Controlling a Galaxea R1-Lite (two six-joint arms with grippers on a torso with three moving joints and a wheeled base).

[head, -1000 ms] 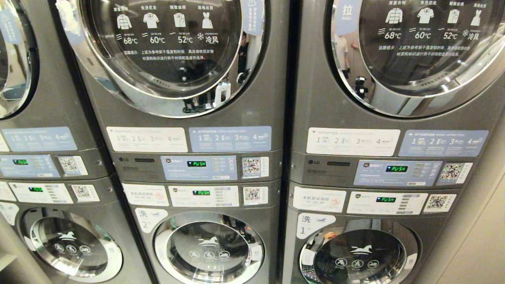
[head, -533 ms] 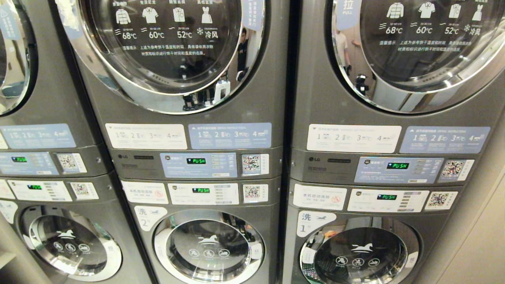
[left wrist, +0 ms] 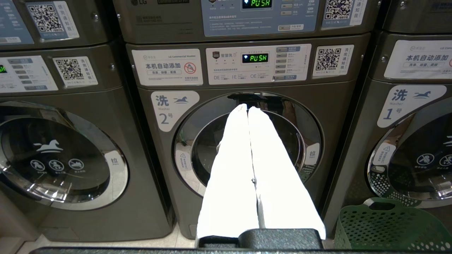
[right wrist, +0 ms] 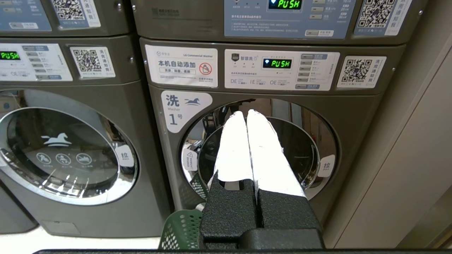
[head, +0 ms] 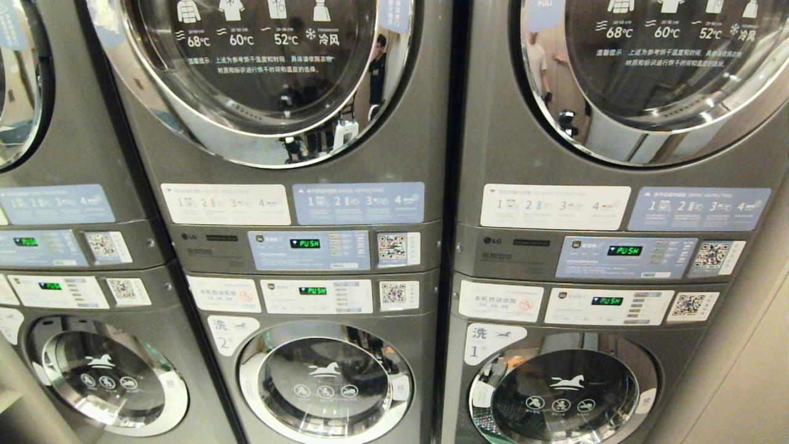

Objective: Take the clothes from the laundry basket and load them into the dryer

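Grey stacked machines fill the wall, all doors closed.

Left gripper (left wrist: 248,110), fingers pressed together and empty, points at washer 2 (left wrist: 247,148). A green basket (left wrist: 385,229) sits on the floor between washers 2 and 1 (right wrist: 261,151). Right gripper (right wrist: 246,114), likewise closed and empty, faces washer 1. The dryers (head: 259,80) sit above, beyond the control panels (head: 308,250).
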